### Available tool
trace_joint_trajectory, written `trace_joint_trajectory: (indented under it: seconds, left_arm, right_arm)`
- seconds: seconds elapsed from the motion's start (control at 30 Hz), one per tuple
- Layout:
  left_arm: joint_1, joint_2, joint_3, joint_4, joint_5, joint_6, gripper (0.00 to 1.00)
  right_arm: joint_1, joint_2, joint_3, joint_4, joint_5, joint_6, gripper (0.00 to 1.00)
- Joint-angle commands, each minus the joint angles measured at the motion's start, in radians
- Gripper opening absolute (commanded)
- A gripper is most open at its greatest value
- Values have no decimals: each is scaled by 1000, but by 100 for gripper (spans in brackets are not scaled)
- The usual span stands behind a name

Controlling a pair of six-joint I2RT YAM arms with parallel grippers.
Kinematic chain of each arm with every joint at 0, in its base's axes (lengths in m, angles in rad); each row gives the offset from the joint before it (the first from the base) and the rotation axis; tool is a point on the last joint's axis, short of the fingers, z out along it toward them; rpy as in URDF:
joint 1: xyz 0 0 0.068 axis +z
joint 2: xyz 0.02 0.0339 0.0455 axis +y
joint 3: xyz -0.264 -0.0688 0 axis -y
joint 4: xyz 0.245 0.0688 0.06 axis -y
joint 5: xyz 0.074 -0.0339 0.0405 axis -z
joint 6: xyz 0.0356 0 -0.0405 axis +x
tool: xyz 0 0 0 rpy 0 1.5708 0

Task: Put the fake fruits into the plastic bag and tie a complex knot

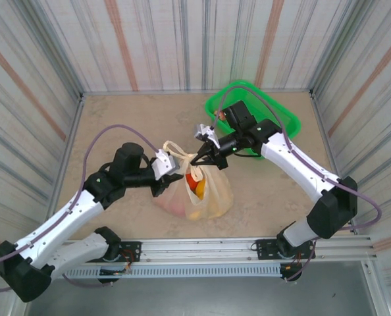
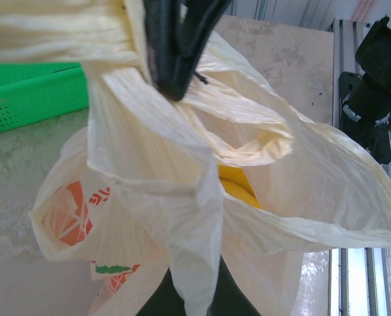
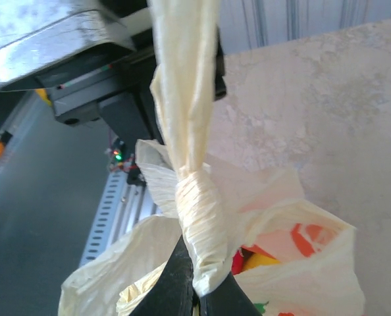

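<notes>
The cream plastic bag (image 1: pixel 212 194) sits on the table between both arms, printed with red and orange slices (image 2: pixel 67 210). Fake fruits show through it: an orange-red one (image 1: pixel 195 182), a yellow one (image 2: pixel 238 187) and a red and a yellow one (image 3: pixel 251 262). My left gripper (image 1: pixel 174 168) is shut on a strip of the bag's handle (image 2: pixel 195 263), which hides its tips (image 2: pixel 197 293). My right gripper (image 1: pixel 200 160) is shut on the other handle, just below a wrapped twist, the knot (image 3: pixel 199 217). That handle runs taut up towards the left gripper (image 3: pixel 83 59).
A green plastic basket (image 1: pixel 284 112) stands at the back right, behind the right arm, and appears at the left of the left wrist view (image 2: pixel 31 99). The aluminium rail (image 1: pixel 202 253) runs along the near edge. Striped walls enclose the table.
</notes>
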Motion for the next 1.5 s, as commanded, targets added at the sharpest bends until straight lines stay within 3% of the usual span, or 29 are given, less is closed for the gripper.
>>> trace_joint_trajectory:
  seconds: [0.0,0.13,0.27,0.43,0.8,0.87,0.93,1.03,1.17,1.47]
  left_arm:
    - [-15,-26,38,-64,-49,43,0]
    - [-15,-35,35,-53,-18,18,0]
    - [-16,-50,17,-25,20,-21,0]
    - [-16,-71,-10,7,57,-65,0]
    - [-18,-76,-27,28,75,-106,1]
    - [-16,-92,-28,34,59,-114,18]
    - [-16,-116,-28,44,54,-127,44]
    - [-16,-161,-25,56,75,-147,66]
    - [-13,-216,-14,62,122,-191,71]
    - [106,-208,45,187,415,-494,63]
  right_arm:
    - [-3,-45,-10,22,79,-43,0]
    - [42,-97,-90,184,255,-50,0]
    - [124,-198,-278,538,523,-87,0]
    - [171,-260,-440,890,725,-122,0]
    - [303,-292,-605,1234,902,-436,0]
    - [331,-293,-634,1261,922,-497,0]
    - [358,-290,-667,1317,946,-550,0]
    - [373,-298,-689,1333,951,-560,0]
    - [375,-312,-706,1340,948,-553,0]
    - [369,-336,-714,1310,922,-531,0]
